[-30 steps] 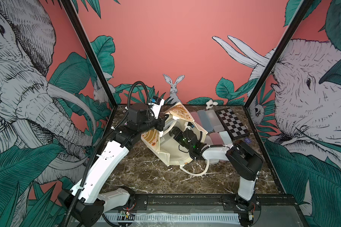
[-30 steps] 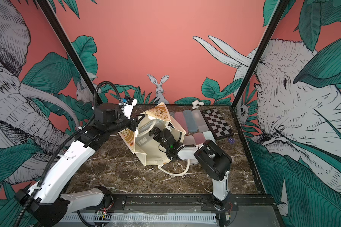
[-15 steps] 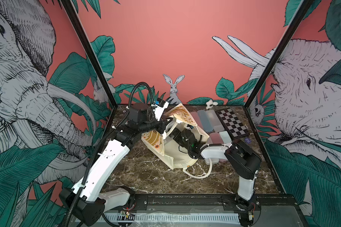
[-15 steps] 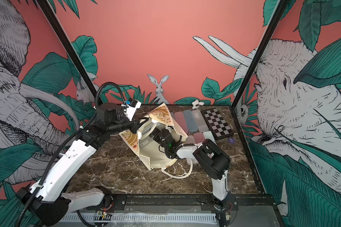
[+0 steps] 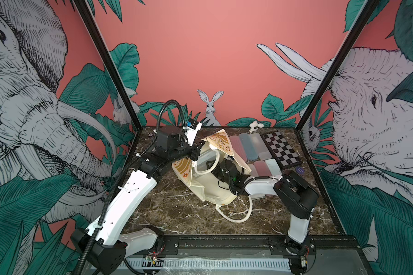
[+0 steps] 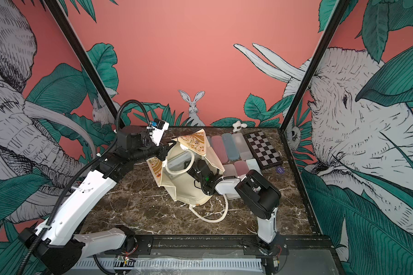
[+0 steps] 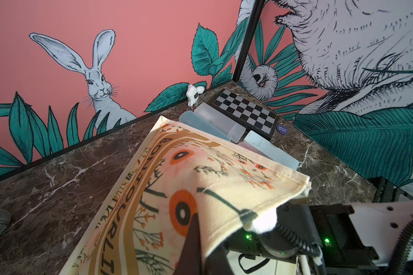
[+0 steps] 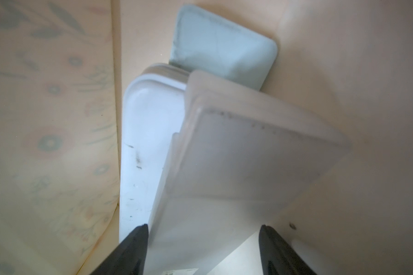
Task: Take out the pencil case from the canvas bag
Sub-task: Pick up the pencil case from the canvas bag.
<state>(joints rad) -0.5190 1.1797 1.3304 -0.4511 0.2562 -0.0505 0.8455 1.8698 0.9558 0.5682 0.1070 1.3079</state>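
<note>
The cream canvas bag (image 5: 212, 190) (image 6: 184, 188) lies on its side on the marble table, its floral face (image 7: 177, 166) lifted. My left gripper (image 5: 197, 152) (image 6: 163, 152) is shut on the bag's upper rim and holds the mouth up; one dark finger (image 7: 192, 238) shows against the fabric. My right gripper (image 8: 204, 229) is deep inside the bag. Its two fingertips touch both edges of a frosted pencil case (image 8: 248, 166). A white case (image 8: 148, 133) and a pale green case (image 8: 224, 52) lie behind it. Only the right wrist (image 5: 227, 171) shows in both top views.
Behind the bag lie several pencil cases, among them a pink one (image 5: 236, 147) and a blue one (image 5: 248, 145). A chessboard (image 5: 281, 148), a purple chip (image 5: 300, 170) and a white plush toy (image 5: 255, 125) are at the back right. A loose bag handle (image 5: 239, 217) trails forward.
My left gripper has pulled the bag's rim slightly forward and a little to the right. My right gripper has pushed further into the bag and its jaws have narrowed around the frosted case.
</note>
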